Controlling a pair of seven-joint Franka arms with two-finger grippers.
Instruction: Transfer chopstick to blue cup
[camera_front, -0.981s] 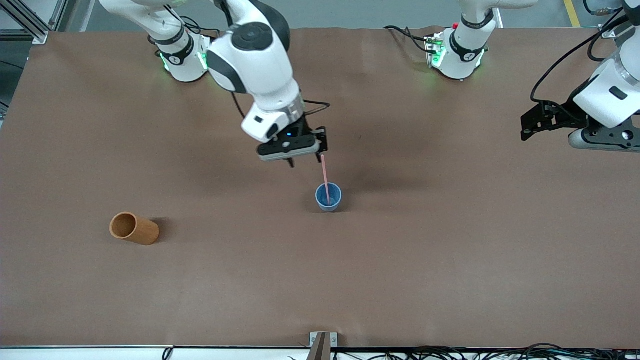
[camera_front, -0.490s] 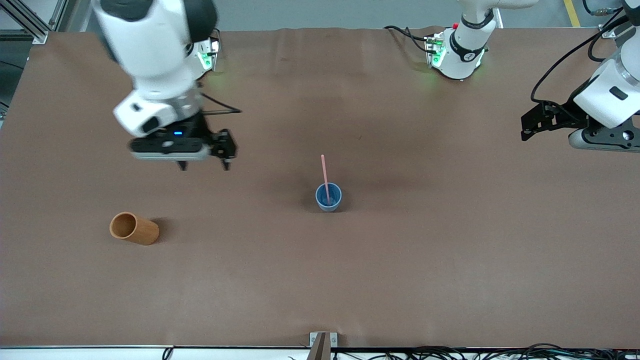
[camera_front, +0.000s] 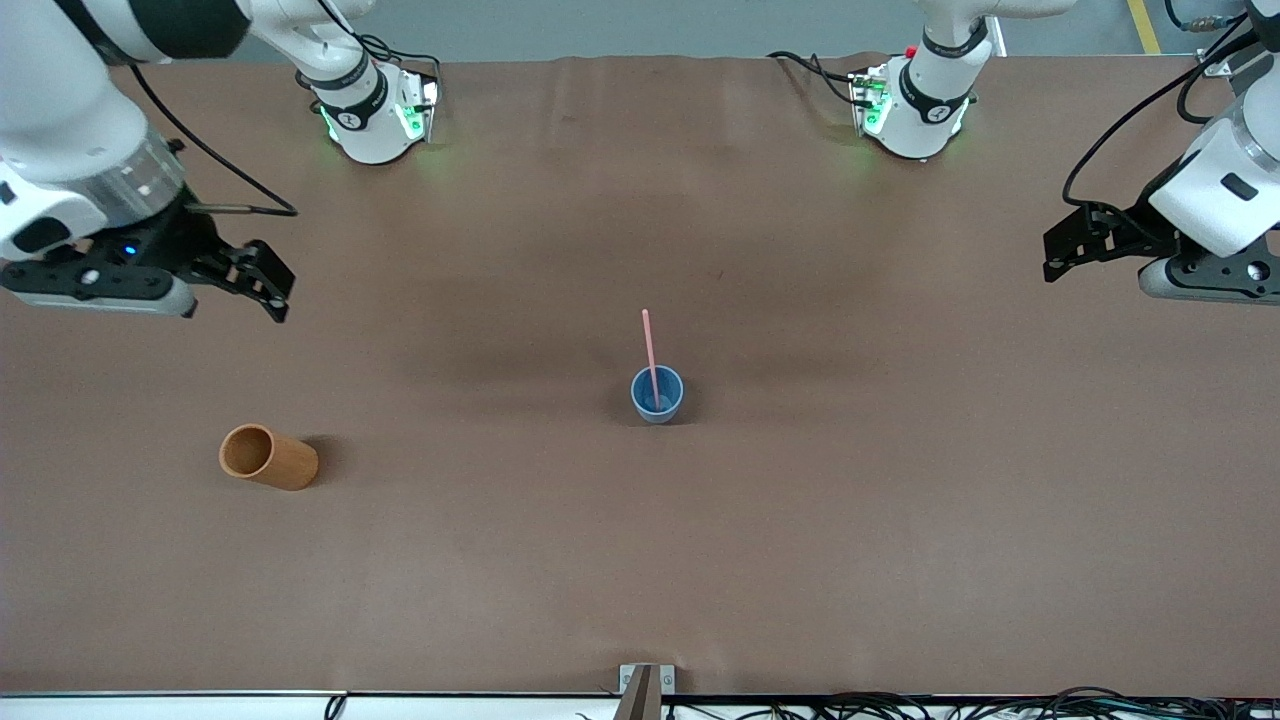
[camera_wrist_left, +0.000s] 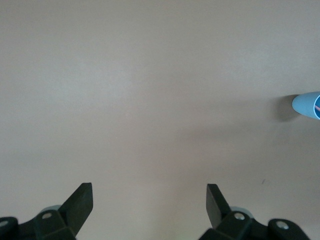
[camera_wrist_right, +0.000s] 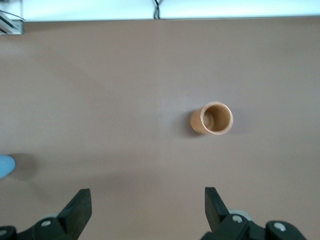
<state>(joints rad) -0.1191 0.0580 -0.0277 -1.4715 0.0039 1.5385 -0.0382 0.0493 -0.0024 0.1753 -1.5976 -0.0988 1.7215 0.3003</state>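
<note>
The blue cup (camera_front: 657, 394) stands upright near the middle of the table. The pale-pink chopstick (camera_front: 649, 345) stands in it, leaning on the rim, with most of its length sticking out. My right gripper (camera_front: 278, 296) is open and empty, up over the table at the right arm's end, well away from the cup. Its wrist view shows the open fingers (camera_wrist_right: 82, 202) and a sliver of the cup (camera_wrist_right: 5, 166). My left gripper (camera_front: 1050, 258) is open and empty, waiting over the left arm's end. Its wrist view (camera_wrist_left: 149, 192) shows the cup (camera_wrist_left: 306, 105) at the edge.
An orange-brown cylindrical holder (camera_front: 268, 457) stands upright toward the right arm's end, nearer the front camera than the cup; it also shows in the right wrist view (camera_wrist_right: 215, 118). Brown table covering (camera_front: 900, 520) spreads all round. Cables lie along the front edge.
My right gripper has moved away from above the blue cup toward the right arm's end of the table. The chopstick stays standing in the cup. The left arm has not moved.
</note>
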